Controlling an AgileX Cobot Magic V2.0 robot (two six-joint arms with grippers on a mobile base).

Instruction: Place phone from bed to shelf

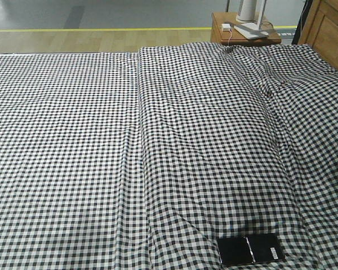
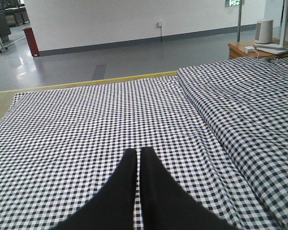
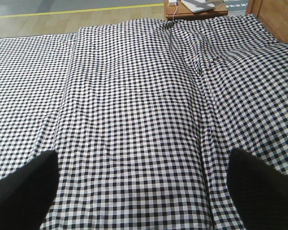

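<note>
One phone (image 1: 250, 250) lies flat on the bed (image 1: 73, 140), five o'clock in the front view. Right gripper (image 3: 143, 153) gapes wide, left gripper (image 2: 138, 152) pinched empty. I'd lower the right squarely, straddling the slab's narrow width.

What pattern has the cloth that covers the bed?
The bed wears a small black-and-white gingham check, clearest in the exterior front-facing view.

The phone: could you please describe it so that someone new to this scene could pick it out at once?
The wide bed in black-and-white check fills the front view. Near the picture's bottom edge, right of centre, the phone lies flat on it. Its glossy black, with a pale seam across the middle, stands out from the checks.
</note>
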